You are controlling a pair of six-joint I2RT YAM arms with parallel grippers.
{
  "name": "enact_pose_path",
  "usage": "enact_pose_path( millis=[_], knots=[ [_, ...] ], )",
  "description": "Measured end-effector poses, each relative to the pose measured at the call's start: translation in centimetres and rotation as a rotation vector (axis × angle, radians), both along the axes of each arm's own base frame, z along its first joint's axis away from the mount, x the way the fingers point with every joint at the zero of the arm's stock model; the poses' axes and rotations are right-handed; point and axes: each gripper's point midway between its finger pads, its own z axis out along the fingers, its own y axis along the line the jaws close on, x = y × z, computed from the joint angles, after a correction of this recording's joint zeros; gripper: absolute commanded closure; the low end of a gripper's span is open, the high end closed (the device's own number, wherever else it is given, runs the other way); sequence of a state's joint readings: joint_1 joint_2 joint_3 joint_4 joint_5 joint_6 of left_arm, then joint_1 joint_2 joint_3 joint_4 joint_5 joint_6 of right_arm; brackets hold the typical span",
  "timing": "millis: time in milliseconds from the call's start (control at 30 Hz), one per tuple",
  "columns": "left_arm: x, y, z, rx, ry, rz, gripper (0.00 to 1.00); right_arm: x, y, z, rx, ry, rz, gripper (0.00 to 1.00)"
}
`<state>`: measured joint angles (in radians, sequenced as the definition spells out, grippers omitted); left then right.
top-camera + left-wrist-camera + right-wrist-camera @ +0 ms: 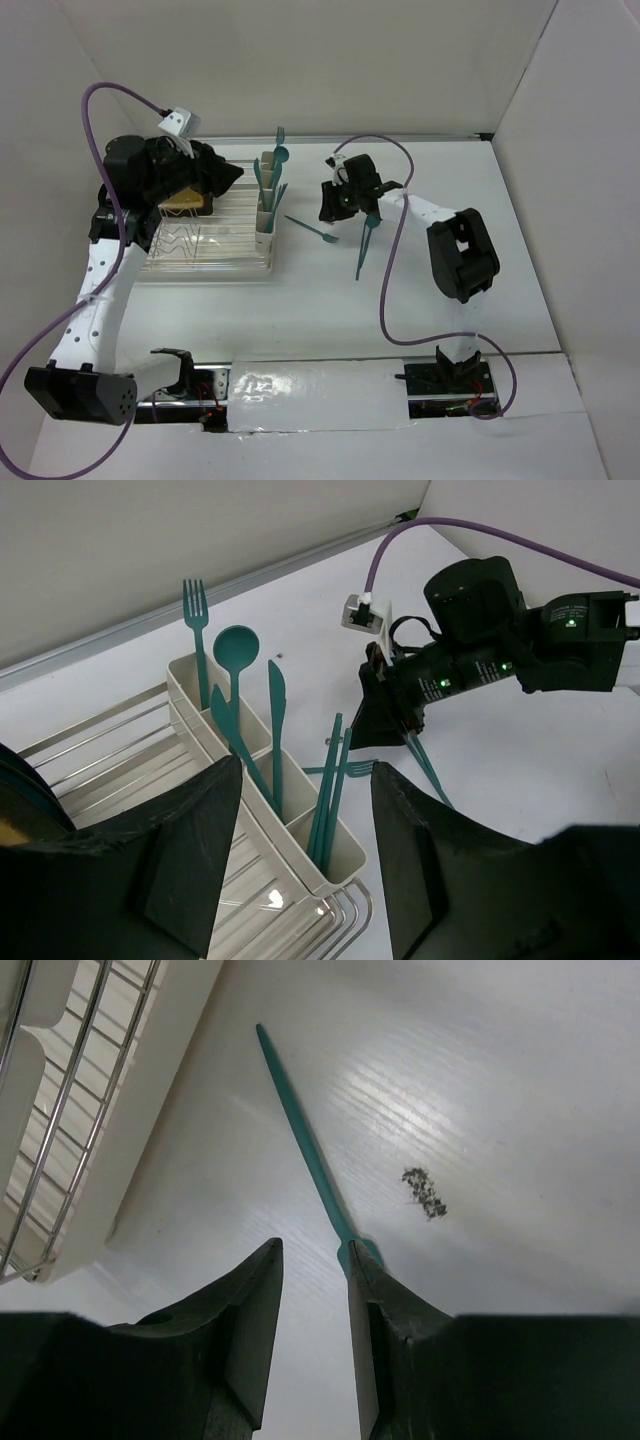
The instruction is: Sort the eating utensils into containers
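The cream containers (267,205) stand in a row at the right end of the rack and hold several teal utensils. The left wrist view shows the containers (345,855) with a fork (196,630), a spoon (235,648) and a knife (277,715) in the far cups and two handles (328,790) in the near cup. Three utensils lie on the table. My left gripper (235,175) (305,770) is open and empty above the rack. My right gripper (340,210) (313,1248) is open, low over the table; a teal utensil (300,1130) lies with its end beside the right fingertip (360,1270).
The clear wire-ribbed dish rack (200,255) lies left of the cups, and its corner shows in the right wrist view (60,1110). A yellowish object (185,200) sits under my left wrist. Dark crumbs (425,1192) lie on the table. White walls close in the back and sides.
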<state>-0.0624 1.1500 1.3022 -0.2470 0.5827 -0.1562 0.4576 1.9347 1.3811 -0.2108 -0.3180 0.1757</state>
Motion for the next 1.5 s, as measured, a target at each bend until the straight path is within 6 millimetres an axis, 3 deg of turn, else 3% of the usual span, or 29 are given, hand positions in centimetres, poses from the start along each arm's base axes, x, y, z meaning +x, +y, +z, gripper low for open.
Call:
enact_pose_path(
  millis=[300, 800, 1133, 1500],
  knots=[
    [-0.7, 0.1, 0.9, 0.016, -0.044, -0.004, 0.32, 1.4, 0.5, -1.5, -0.075, -0.059, 0.109, 0.60],
    [-0.9, 0.0, 1.1, 0.018, -0.050, -0.009, 0.30, -0.1, 2.8, -4.3, -0.174, -0.091, 0.247, 0.61],
    [-1.0, 0.0, 0.8, 0.033, -0.050, -0.016, 0.29, 0.7, 1.4, -5.3, -0.267, -0.113, 0.207, 0.61],
    [-1.3, -0.3, 0.8, 0.035, -0.052, -0.036, 0.27, 0.5, 1.1, -6.6, -0.289, -0.095, 0.218, 0.65]
  ],
)
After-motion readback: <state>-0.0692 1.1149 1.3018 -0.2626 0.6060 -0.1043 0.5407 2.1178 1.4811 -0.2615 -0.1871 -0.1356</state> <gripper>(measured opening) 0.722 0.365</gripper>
